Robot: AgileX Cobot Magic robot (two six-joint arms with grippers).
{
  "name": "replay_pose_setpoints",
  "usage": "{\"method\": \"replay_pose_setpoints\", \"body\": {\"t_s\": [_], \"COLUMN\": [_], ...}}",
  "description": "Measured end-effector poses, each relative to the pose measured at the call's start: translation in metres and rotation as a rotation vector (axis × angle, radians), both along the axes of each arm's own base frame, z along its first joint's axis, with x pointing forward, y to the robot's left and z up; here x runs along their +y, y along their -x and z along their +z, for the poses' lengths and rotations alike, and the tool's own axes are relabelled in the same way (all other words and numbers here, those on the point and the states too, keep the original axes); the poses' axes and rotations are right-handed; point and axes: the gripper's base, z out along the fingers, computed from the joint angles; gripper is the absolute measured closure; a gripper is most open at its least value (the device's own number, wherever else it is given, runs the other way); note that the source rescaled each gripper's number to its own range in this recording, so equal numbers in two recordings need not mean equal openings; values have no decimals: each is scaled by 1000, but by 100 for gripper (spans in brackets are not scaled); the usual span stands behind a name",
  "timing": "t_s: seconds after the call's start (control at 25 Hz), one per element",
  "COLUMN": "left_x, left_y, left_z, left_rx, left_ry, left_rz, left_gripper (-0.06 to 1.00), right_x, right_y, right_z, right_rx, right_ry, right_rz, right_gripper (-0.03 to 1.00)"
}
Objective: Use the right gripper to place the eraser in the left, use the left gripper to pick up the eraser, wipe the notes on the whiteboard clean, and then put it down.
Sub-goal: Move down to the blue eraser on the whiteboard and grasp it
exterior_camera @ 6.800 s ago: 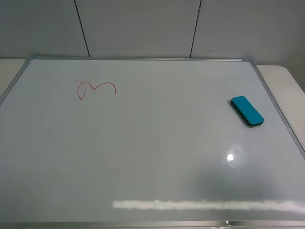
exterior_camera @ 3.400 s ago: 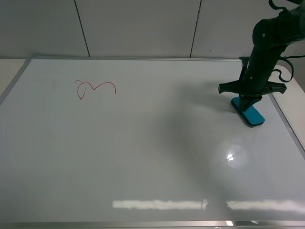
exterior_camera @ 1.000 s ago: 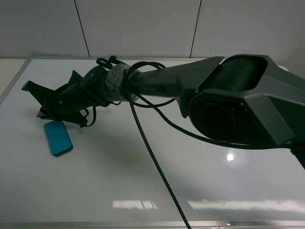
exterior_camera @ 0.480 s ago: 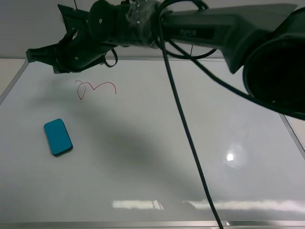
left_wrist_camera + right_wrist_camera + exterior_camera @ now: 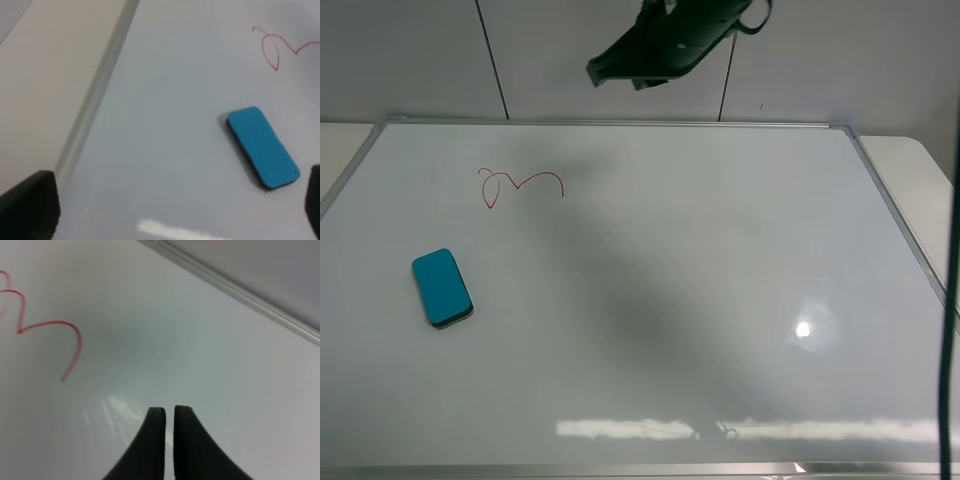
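The teal eraser (image 5: 442,288) lies flat on the left part of the whiteboard (image 5: 700,280), below the red notes (image 5: 520,185). My right gripper (image 5: 595,72) hangs high over the board's far edge, well away from the eraser. In its wrist view the right gripper (image 5: 169,412) is shut on nothing, with the notes (image 5: 50,330) beside it. The left gripper (image 5: 170,210) is open, and one finger (image 5: 30,205) shows at each lower corner. The eraser (image 5: 262,147) lies ahead between them, apart from both. The left gripper is out of the exterior high view.
The silver frame (image 5: 610,122) borders the board, with the beige table (image 5: 915,160) beyond it on both sides. A black cable (image 5: 950,330) hangs along the right edge of the exterior high view. A panelled wall stands behind.
The right arm has lifted off the board's left side and drawn back up and to the right. The eraser stays where it was let go, and the notes are uncovered again.
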Motion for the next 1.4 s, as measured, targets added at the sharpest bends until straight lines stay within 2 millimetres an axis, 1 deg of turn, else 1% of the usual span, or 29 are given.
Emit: {"method": "replay_pose_setpoints", "body": {"t_s": [0.04,0.12,0.2,0.24,0.32,0.36,0.4,0.48,0.52,0.56,0.64,0.68,0.76,0.88,1.08,1.2,1.32,1.4], "left_x": [0,0,0,0,0,0,0,0,0,0,0,0,0,0,0,0,0,0], "left_y": [0,0,0,0,0,0,0,0,0,0,0,0,0,0,0,0,0,0], "left_z": [0,0,0,0,0,0,0,0,0,0,0,0,0,0,0,0,0,0], "left_rx": [0,0,0,0,0,0,0,0,0,0,0,0,0,0,0,0,0,0], "left_ry": [0,0,0,0,0,0,0,0,0,0,0,0,0,0,0,0,0,0], "left_rz": [0,0,0,0,0,0,0,0,0,0,0,0,0,0,0,0,0,0], "left_gripper": [-6,-6,-6,-6,-6,-6,-6,-6,-6,-6,-6,-6,-6,-6,-6,-6,-6,-6], "right_x": [-17,-53,-87,-103,-135,-152,-167,-195,-208,-219,-236,-242,-250,-254,-257,-259,-259,-258], "right_y": [4,12,24,30,45,54,63,84,94,106,132,144,173,217,289,322,348,360], "right_z": [7,9,18,18,27,30,30,37,37,38,44,46,54,61,56,50,45,40], "right_rx": [-14,-18,-43,-47,-80,-92,-99,-137,-144,-155,-193,-209,-274,-357,-462,-525,-574,-574], "right_ry": [2,14,10,11,9,10,19,36,43,44,39,36,17,-37,-137,-161,-207,-243], "right_rz": [-22,-79,-134,-166,-227,-264,-299,-360,-398,-436,-493,-518,-553,-581,-607,-606,-600,-592], "right_gripper": [97,97,95,93,84,75,63,34,19,10,2,0,-2,-3,-3,-3,-3,-3]}}
